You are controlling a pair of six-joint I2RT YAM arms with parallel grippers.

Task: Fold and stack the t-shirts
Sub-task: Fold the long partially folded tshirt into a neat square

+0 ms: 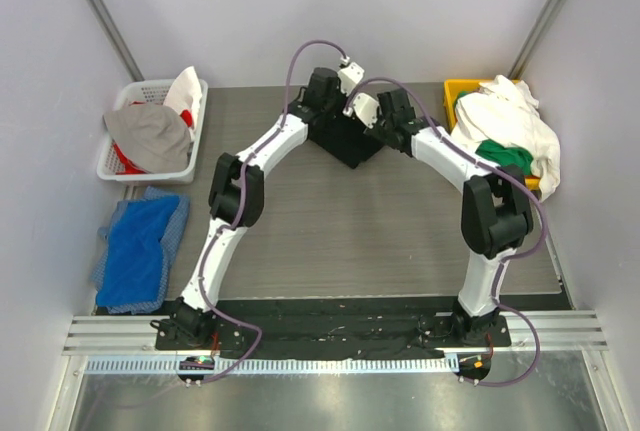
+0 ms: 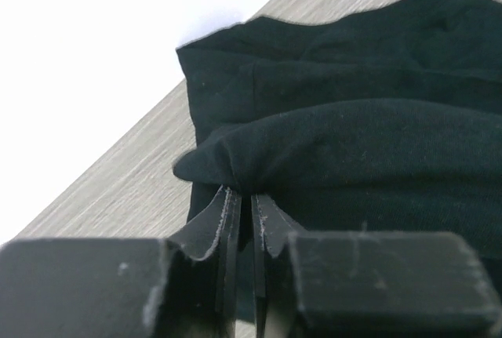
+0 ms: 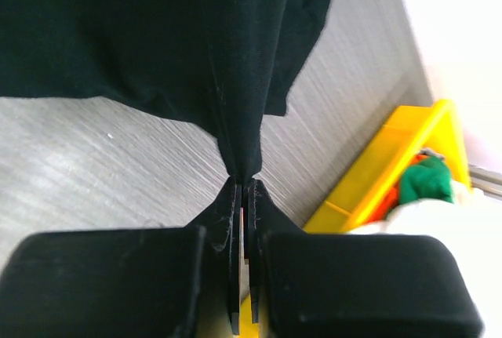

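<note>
Fingers [image 2: 226,224] of the left gripper [image 2: 241,197] stand with only a slim gap between them, their tips at a bunched fold of the black t-shirt [image 2: 353,134]. Whether that fold is pinched cannot be told. The shirt lies on the grey table [image 2: 118,189].

On the right wrist view, the right gripper [image 3: 242,185] has its fingers [image 3: 229,212] clamped on a taut pleat of the black t-shirt, with a yellow bin [image 3: 369,181] just beside them holding a green t-shirt [image 3: 427,179].

From above, both arms meet over the black t-shirt at the far middle of the table. White t-shirts [image 1: 510,121] heap over the yellow bin at the right. A white basket [image 1: 115,156] and blue cloths [image 1: 140,246] sit at the left.
</note>
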